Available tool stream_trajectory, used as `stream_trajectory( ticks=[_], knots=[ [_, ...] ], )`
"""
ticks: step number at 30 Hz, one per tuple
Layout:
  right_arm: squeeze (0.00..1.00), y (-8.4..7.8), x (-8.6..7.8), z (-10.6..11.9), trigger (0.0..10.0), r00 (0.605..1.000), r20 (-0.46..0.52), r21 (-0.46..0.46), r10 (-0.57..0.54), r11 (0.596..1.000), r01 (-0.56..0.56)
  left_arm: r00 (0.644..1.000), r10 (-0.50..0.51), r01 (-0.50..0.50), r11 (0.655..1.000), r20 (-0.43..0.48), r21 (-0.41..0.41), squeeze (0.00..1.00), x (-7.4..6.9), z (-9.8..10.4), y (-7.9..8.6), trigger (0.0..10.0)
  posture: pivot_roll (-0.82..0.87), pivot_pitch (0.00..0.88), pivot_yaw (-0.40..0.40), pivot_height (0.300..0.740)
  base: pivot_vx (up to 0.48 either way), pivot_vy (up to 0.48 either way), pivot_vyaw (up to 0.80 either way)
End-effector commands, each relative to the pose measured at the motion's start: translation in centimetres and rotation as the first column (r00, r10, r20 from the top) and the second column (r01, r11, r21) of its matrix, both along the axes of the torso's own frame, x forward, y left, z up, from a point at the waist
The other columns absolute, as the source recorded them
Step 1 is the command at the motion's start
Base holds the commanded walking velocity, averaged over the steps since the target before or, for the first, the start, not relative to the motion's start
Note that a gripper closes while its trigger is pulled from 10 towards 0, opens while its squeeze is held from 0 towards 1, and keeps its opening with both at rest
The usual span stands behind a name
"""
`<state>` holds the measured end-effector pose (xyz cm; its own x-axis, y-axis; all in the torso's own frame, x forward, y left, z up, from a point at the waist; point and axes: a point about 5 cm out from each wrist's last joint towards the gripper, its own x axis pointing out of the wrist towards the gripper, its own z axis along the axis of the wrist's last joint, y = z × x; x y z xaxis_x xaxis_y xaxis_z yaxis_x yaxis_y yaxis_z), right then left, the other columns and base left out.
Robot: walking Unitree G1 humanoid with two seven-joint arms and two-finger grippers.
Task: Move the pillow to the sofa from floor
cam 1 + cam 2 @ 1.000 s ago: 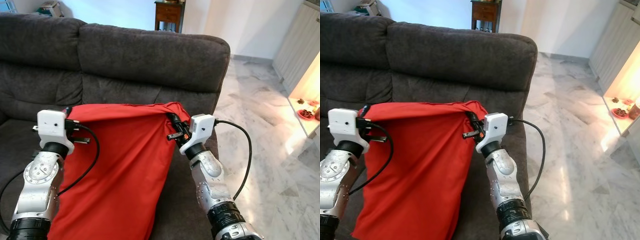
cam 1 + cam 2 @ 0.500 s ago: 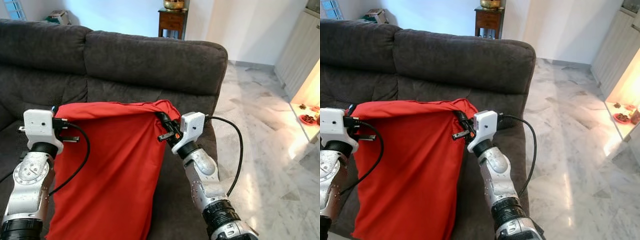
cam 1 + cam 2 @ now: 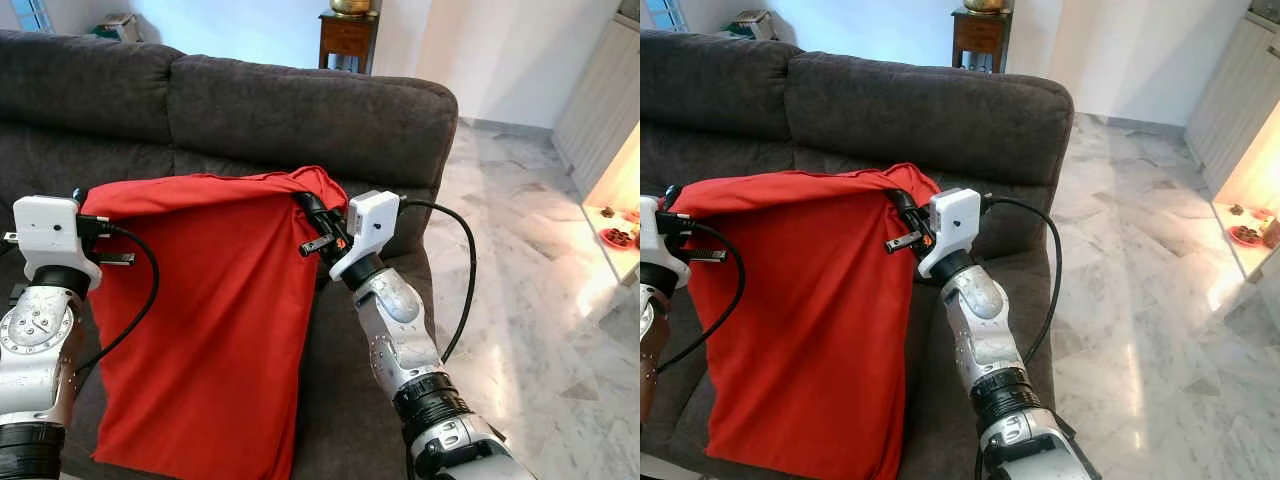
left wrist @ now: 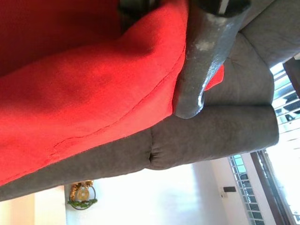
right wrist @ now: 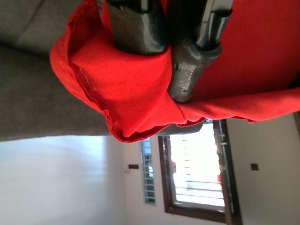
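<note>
Red pillow [image 3: 210, 320] hangs over the sofa [image 3: 300, 110] seat, bottom edge at the seat's front. Left tool [image 3: 82, 200] clenched on its top left corner, right tool [image 3: 305, 205] on top right corner, near the backrest.

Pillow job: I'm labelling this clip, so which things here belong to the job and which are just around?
In the job:
red pillow
grey sofa
left gripper, pinching one top corner
right gripper, pinching the other

Just around:
wooden side table
marble floor
</note>
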<state>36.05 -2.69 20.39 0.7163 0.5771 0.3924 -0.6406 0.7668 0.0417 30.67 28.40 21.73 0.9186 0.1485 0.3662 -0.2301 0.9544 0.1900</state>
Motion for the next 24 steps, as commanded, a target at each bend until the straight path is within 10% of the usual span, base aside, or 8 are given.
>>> stream_trajectory(
  ticks=[1, 9, 10, 11, 12, 14, 24],
  knots=[
    [0.0, -1.4, 0.7, 1.3, 10.0, 0.996, 0.035, 0.043, -0.082, 0.996, 0.08, 0.997, 0.044, -0.045, 0.999, 0.062, 0.017, 0.0, -0.6, 1.3, 0.7, 10.0, 0.18, 0.067, -0.045, 0.74, 0.0, 0.0, 0.0],
    [0.0, -2.2, 0.8, 0.3, 10.0, 0.995, 0.001, 0.026, -0.103, 0.994, 0.103, 0.998, 0.05, -0.051, 0.999, 0.041, 0.008, 0.09, -0.8, 0.8, 0.7, 10.0, 0.17, 0.072, -0.05, 0.74, 0.0, 0.0, 0.0],
    [0.01, -2.2, 0.7, 0.2, 10.0, 0.995, -0.001, 0.027, -0.1, 0.995, 0.1, 0.998, 0.05, -0.051, 0.999, 0.039, 0.007, 0.76, -0.8, 0.7, 0.7, 10.0, 0.17, 0.073, -0.051, 0.74, 0.0, 0.0, 0.0],
    [0.26, -2.1, 0.7, 0.2, 10.0, 0.995, -0.001, 0.027, -0.099, 0.995, 0.099, 0.998, 0.051, -0.051, 0.999, 0.038, 0.008, 1.0, -0.8, 0.7, 0.7, 10.0, 0.17, 0.072, -0.051, 0.74, 0.0, 0.0, 0.0],
    [0.86, -2.1, 0.7, 0.2, 10.0, 0.995, -0.003, 0.031, -0.098, 0.995, 0.098, 0.998, 0.054, -0.054, 0.998, 0.036, 0.009, 1.0, -0.8, 0.6, 0.7, 10.0, 0.17, 0.072, -0.051, 0.74, 0.0, 0.0, 0.0],
    [1.0, -2.0, 0.7, 0.2, 10.0, 0.995, -0.005, 0.033, -0.096, 0.995, 0.096, 0.998, 0.057, -0.057, 0.998, 0.035, 0.011, 1.0, -0.8, 0.6, 0.7, 10.0, 0.17, 0.073, -0.051, 0.74, 0.0, 0.0, 0.0],
    [1.0, -2.2, 0.8, 0.2, 10.0, 0.995, -0.004, 0.029, -0.103, 0.994, 0.103, 0.997, 0.073, -0.073, 0.997, 0.036, 0.011, 1.0, -0.8, 0.6, 0.8, 10.0, 0.17, 0.072, -0.056, 0.74, 0.0, 0.0, 0.0]
  ],
)
